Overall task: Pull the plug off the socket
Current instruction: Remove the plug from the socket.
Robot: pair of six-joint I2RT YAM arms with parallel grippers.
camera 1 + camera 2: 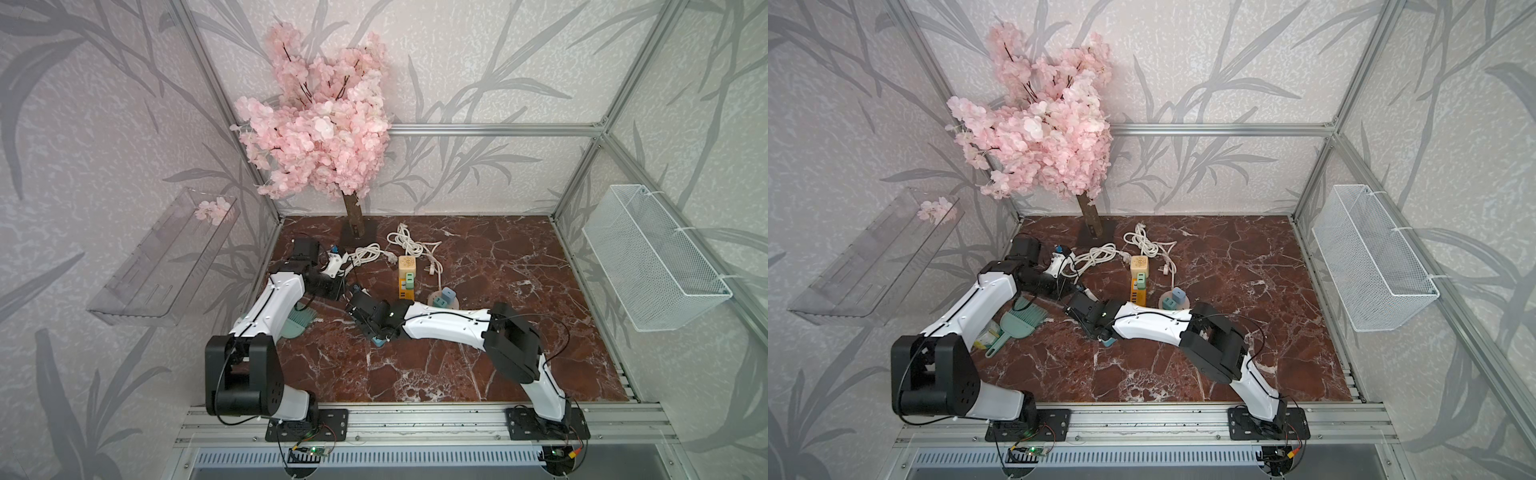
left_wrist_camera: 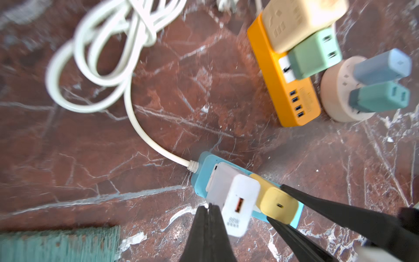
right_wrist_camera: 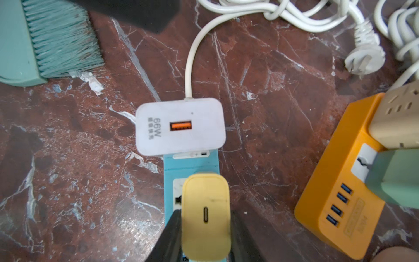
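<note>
The right gripper (image 3: pixel 205 219) is clamping the yellow plug (image 3: pixel 205 199), one finger on each side of its body. The plug is sitting in the blue strip (image 3: pixel 191 166), not out yet. The strip is lying flat on the marble table (image 1: pixel 498 353), left of centre and partly hidden under the right wrist in both top views, w/ only its near end peeking out (image 1: pixel 378 341).

The left gripper (image 2: pixel 208 208) is clenched w/ tips together, holding nothing. It's pointing down just beside the white charger (image 2: pixel 240 204) at the strip's edge; can't tell if it's touching.

The white charger is occupying the strip's far slot, next to the yellow plug. The strip's white cord (image 3: pixel 189 68) is running off toward the far side into a loose coil.

To the right of the blue strip, an orange strip (image 1: pixel 405 291) is carrying a beige cube socket (image 1: pixel 407 264) and a green plug (image 1: pixel 409 281). A round socket (image 2: pixel 335 99) w/ two plugs is sitting further right. A teal brush (image 1: pixel 1021 320) is lying on the left, near the left arm.
</note>
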